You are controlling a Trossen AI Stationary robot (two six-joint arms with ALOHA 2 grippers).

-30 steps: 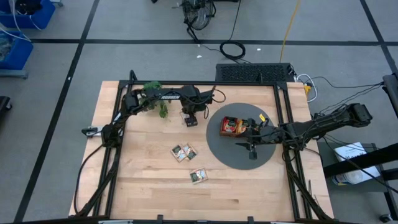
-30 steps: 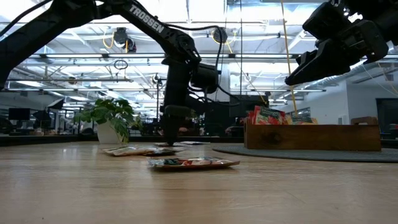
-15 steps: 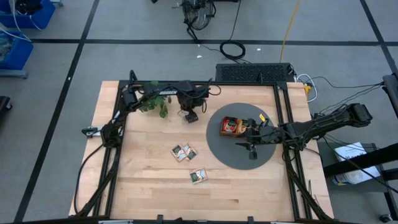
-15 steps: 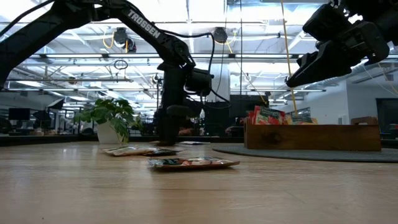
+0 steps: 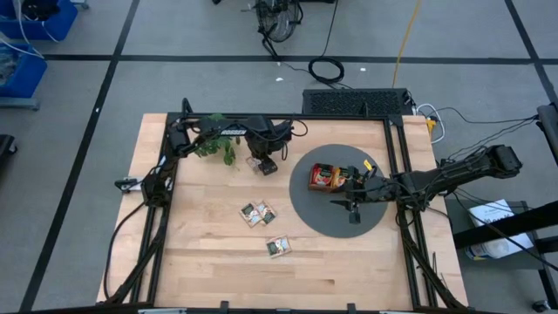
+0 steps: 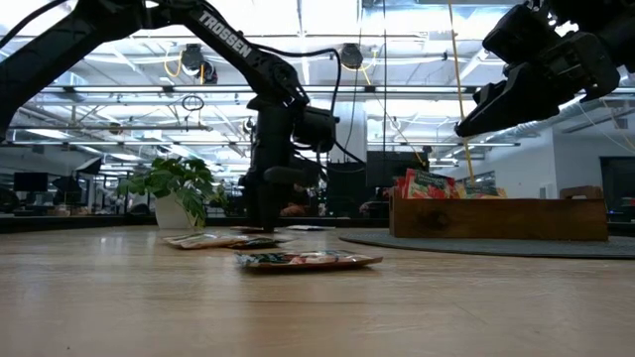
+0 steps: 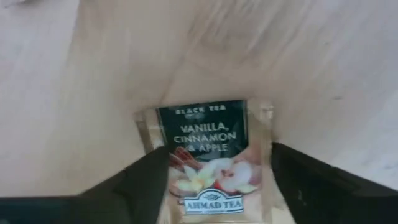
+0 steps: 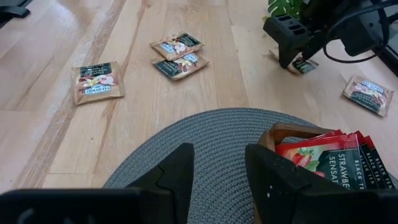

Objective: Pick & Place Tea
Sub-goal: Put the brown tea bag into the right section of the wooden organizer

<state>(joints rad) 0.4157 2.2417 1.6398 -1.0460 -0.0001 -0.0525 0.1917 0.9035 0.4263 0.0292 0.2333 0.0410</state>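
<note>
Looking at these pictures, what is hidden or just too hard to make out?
- Left hand: left wrist view shows its fingers either side of a sachet, but not whether they grip it; picture's edge cuts it off.
- Tray: low view, wall hides most of its tea.
- Pair of sachets: high view, print too small.

left hand (image 5: 266, 165): low at table, fingers apart | right hand (image 5: 352, 210): raised, fingers apart

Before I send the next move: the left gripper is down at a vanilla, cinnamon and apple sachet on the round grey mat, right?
Not quite. The sachet between the left gripper fingers lies on bare wood, as the left wrist view shows; the grey mat is off to the side.
</note>
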